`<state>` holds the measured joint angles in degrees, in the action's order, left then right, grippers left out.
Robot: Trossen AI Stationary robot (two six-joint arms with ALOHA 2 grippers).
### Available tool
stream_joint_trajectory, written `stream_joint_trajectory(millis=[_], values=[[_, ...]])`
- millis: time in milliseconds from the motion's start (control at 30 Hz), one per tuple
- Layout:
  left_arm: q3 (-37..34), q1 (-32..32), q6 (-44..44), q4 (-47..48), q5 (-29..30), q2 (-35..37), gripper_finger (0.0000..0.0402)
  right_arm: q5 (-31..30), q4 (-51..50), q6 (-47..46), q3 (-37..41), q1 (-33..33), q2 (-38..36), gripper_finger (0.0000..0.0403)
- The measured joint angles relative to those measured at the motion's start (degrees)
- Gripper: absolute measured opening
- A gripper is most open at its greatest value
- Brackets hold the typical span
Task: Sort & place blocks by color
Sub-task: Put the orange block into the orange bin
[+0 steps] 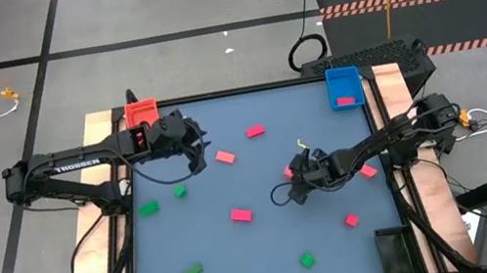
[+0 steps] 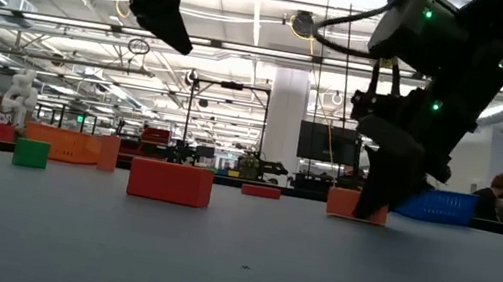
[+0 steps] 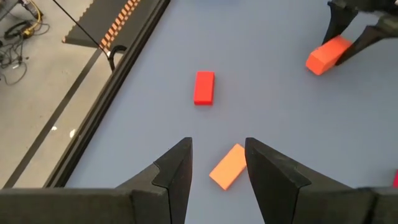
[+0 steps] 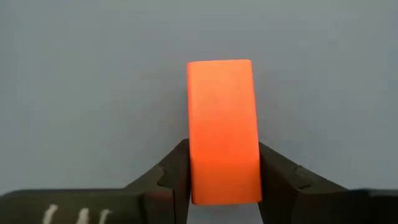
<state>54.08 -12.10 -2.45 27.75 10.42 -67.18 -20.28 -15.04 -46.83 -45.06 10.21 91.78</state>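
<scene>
right claw (image 4: 224, 171) clamps salmon block (image 4: 222, 127), high view partly hides it, left claw (image 3: 217, 165) half-open

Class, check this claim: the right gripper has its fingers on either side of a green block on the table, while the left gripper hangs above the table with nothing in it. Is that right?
Not quite. The block between the right gripper's fingers is salmon-red, not green, as the right wrist view shows. The rest holds: the left gripper hangs above the table with nothing in it.

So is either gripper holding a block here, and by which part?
The right gripper is shut on a salmon-red block, fingers against its two long sides at the near end, block on the table. The left gripper hangs open over another block, holding nothing.
</scene>
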Motion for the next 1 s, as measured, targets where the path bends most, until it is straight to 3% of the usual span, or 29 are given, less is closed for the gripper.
stream_joint_trajectory(millis=[167, 400, 700, 1000], values=[[0.00, -0.02, -0.22, 0.52, 0.13, 0.00, 0.0150, -5.16, 5.83, 12.08, -0.04, -2.47, -3.24, 0.0121], [0.00, 0.18, 1.40, 4.67, 0.13, 0.00, 0.0150, -10.13, 5.02, 23.85, -0.04, -12.17, -10.02, 0.0121], [0.00, 0.20, 3.70, 9.67, 0.14, 0.00, 0.0150, -9.81, 5.37, 32.68, -0.04, -24.03, -19.11, 0.0121], [-2.41, -0.41, 1.90, 4.23, 1.04, 0.00, 0.0150, -8.06, 7.62, 37.18, -0.09, -27.36, -22.71, 0.0121]])
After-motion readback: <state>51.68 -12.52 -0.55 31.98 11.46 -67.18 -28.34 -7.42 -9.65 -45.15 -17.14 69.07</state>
